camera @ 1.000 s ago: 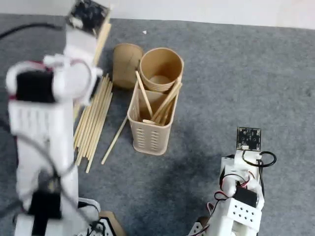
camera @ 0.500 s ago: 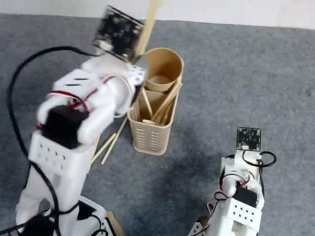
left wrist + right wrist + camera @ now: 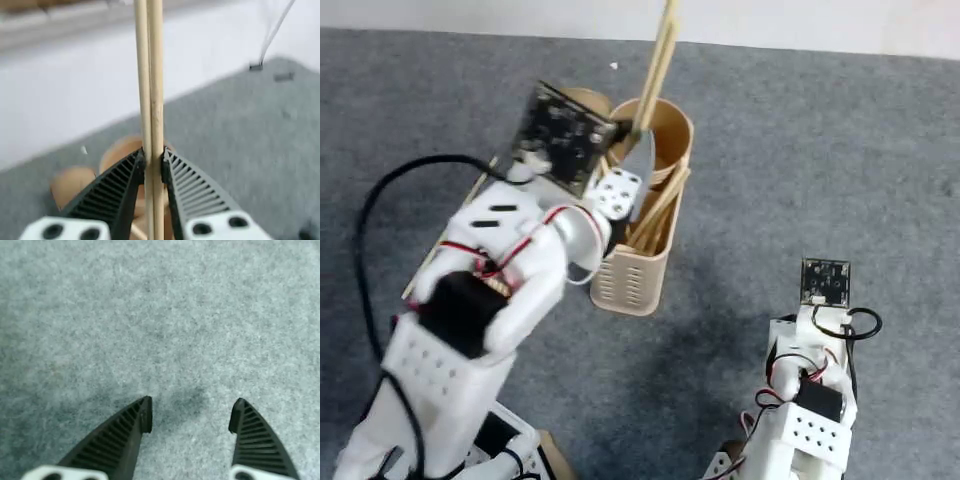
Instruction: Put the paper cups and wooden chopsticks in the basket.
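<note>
Evidently mid-delivery, the left arm point(image 3: 510, 270) leans over the basket point(image 3: 625, 280), stacked cups point(image 3: 670, 135) in its 12 o'clock end, left gripper point(image 3: 152, 156) pinching two raised chopsticks point(image 3: 150, 75) that next need lowering between the basket's walls and releasing, while the right gripper point(image 3: 190, 415) sits spread at 5 o'clock.

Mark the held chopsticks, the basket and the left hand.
held chopsticks point(image 3: 155, 75), left wrist view, on a shaft above the grip.
basket point(image 3: 635, 285), high view, on its slotted front wall.
left hand point(image 3: 152, 159), left wrist view, midway between its fingertips.
</note>
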### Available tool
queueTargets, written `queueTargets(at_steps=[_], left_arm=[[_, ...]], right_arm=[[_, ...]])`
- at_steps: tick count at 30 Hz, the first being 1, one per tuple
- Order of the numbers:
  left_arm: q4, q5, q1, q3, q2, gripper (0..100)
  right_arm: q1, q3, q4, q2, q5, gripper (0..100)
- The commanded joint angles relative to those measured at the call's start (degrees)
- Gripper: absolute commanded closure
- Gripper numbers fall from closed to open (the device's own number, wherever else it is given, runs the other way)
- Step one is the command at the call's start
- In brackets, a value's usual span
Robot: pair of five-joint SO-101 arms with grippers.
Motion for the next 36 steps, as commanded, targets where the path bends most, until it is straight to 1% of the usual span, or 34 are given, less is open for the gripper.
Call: queueTargets(at_steps=[1,4,8,9,12,14,16,19,22,25,28,31,34,36], left_arm=[[-3.16,0.44,0.57,6.9,-1.01,99],[-3.16,-0.97,-0.66,10.07,-1.89,98],[-3.08,-1.14,-2.51,11.56,-8.04,86],[-2.37,-1.14,-2.86,11.38,-9.89,84],[-0.26,-1.76,-4.62,9.89,-14.55,84],[1.49,-3.69,-6.9,8.13,-16.84,84],[3.34,-3.96,-9.54,6.55,-18.07,84],[6.24,-3.96,-15.69,4.0,-18.33,84],[9.14,-3.96,-26.15,3.03,-17.89,84],[11.78,-4.84,-33.45,5.67,-14.11,84],[13.01,-11.87,-37.49,9.36,-6.73,84],[14.59,-20.31,-37.67,12.53,3.3,84],[21.36,-28.4,-34.42,12.26,13.49,84],[25.58,-31.82,-31.96,11.47,19.47,84]], right_arm=[[-0.66,1.8,-1.01,-0.75,0.44,73.8],[-0.66,1.8,-1.01,-0.75,0.44,73.8],[-0.66,1.8,-1.01,-0.75,0.44,73.8],[-0.66,1.8,-1.01,-0.75,0.44,73.8],[-0.66,1.8,-1.01,-0.75,0.44,73.8],[-0.66,1.8,-1.01,-0.75,0.44,73.8],[-0.66,1.8,-1.01,-0.75,0.44,73.8],[-0.66,1.8,-1.01,-0.75,0.44,73.8],[-0.66,1.8,-1.01,-0.75,0.44,73.8],[-0.66,1.8,-1.01,-0.75,0.44,73.8],[-0.66,1.8,-1.01,-0.75,0.44,73.8],[-0.66,1.8,-1.01,-0.75,0.44,73.8],[-0.66,1.8,-1.01,-0.75,0.44,73.8],[-0.66,1.8,-1.01,-0.75,0.44,73.8]])
